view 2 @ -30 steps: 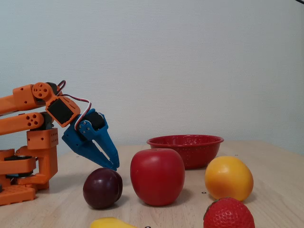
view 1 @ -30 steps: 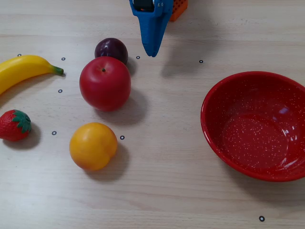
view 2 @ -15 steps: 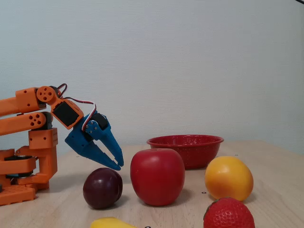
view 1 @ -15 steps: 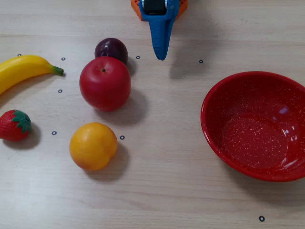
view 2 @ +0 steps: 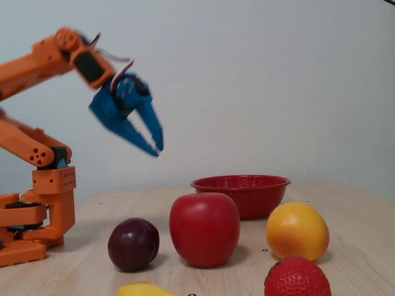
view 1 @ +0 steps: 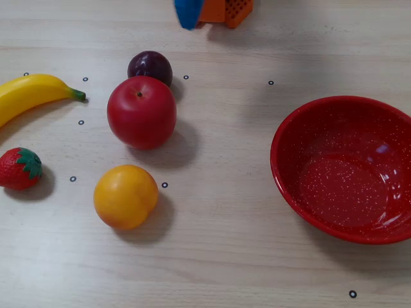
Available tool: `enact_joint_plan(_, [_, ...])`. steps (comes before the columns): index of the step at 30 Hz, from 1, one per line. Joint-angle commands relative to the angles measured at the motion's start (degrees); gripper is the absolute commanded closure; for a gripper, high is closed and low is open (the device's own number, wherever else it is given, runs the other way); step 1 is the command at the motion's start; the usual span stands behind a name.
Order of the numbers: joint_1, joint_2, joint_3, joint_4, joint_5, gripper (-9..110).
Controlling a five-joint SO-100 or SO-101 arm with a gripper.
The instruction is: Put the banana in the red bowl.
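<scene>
The task is sitting at its opening step: the blue two-finger gripper (view 2: pixel 155 147) is hanging high in the upper left of a fixed view taken from table level, empty, its fingers only slightly apart near the tips, though motion blur is making the gap hard to judge. The long curved glossy yellow plastic banana (view 1: pixel 29 94) is lying untouched at the left edge of a fixed view looking down, its green stem tip pointing toward the big round red apple (view 1: pixel 141 112). The wide glossy red speckled bowl (view 1: pixel 292 186) is standing empty at the right of that view, well apart from the banana.

My judgement is that the next move is calling for a swing toward the left edge of the downward view, a wider opening, and a descent across the banana's middle, clear of the apple and the dark purple plum (view 1: pixel 149 67).

Much is being cut off. The downward view is showing only a blue and orange sliver of the arm at its top edge, and the banana's far end is running out of frame. From table level only a yellow scrap is peeking over the bottom edge, and the red strawberry (view 2: pixel 297 277) is being cropped there too, beside the round orange-yellow fruit (view 2: pixel 297 231).
</scene>
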Motion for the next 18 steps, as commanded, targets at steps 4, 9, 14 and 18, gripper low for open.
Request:
enact_joint_plan(4, [-10.2, -20.3, -25.84, 4.75, 15.64, 101])
enact_joint_plan(9, [-19.86, -34.98, -39.02, 8.26, 33.75, 101])
enact_joint_plan(14, [-28.65, -47.2, -48.96, 9.84, 47.64, 101])
enact_joint_plan(18, [-34.45, -56.6, -59.33, 12.66, 55.99, 101])
